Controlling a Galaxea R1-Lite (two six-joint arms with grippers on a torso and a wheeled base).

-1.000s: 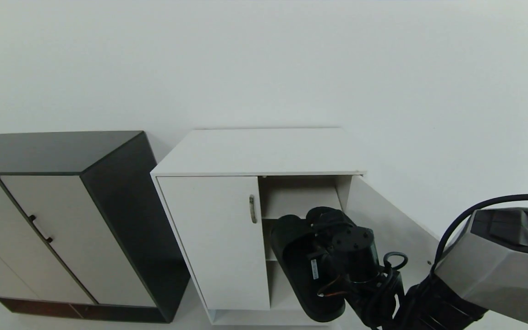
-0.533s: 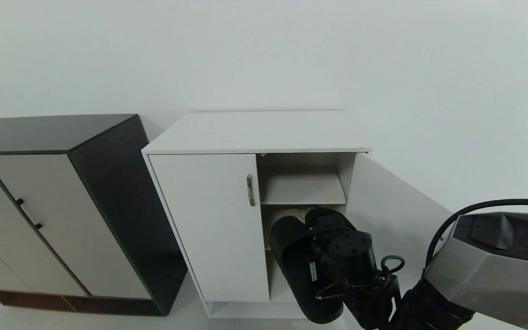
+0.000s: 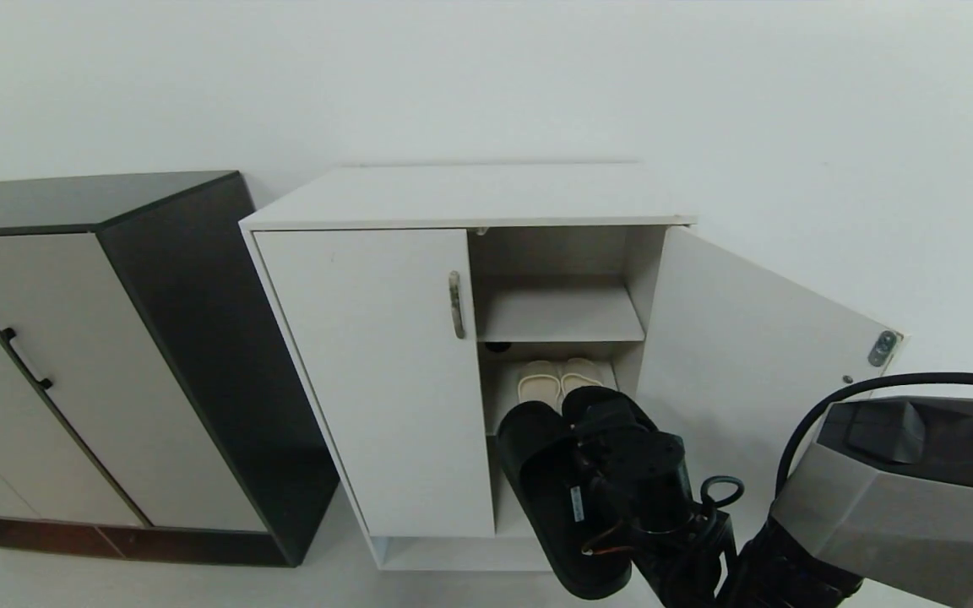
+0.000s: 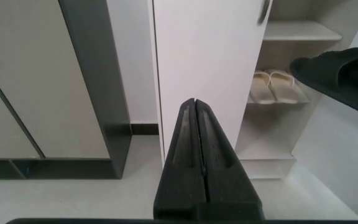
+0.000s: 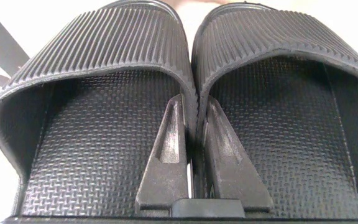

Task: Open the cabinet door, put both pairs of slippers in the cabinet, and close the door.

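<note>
Head view: the white cabinet (image 3: pixel 470 198), matte and flat-panelled, has its left door (image 3: pixel 368 371) shut and its right door (image 3: pixel 748 338) swung wide. A slim metal handle (image 3: pixel 455 305) stands upright at the shut door's inner edge. The cream slippers (image 3: pixel 561 380) lie side by side on the middle shelf. The black slippers (image 3: pixel 550 481) hang in front of the open half, near the cream pair and apart from it. A dark cabinet (image 3: pixel 191 321) stands just beside the white one.

Right wrist view: this gives the grasp itself. The right gripper (image 5: pixel 194 102) has one finger inside each black slipper, and the fingers (image 5: pixel 166 155) are drawn nearly together on the two adjoining strap walls (ribbed straps, cross-hatched footbeds).

Left wrist view: the left gripper (image 4: pixel 195 106) faces the shut door above the floor, its ridged fingers pressed flat together on nothing. Past it, this view looks straight into the cream pair's shelf.
</note>
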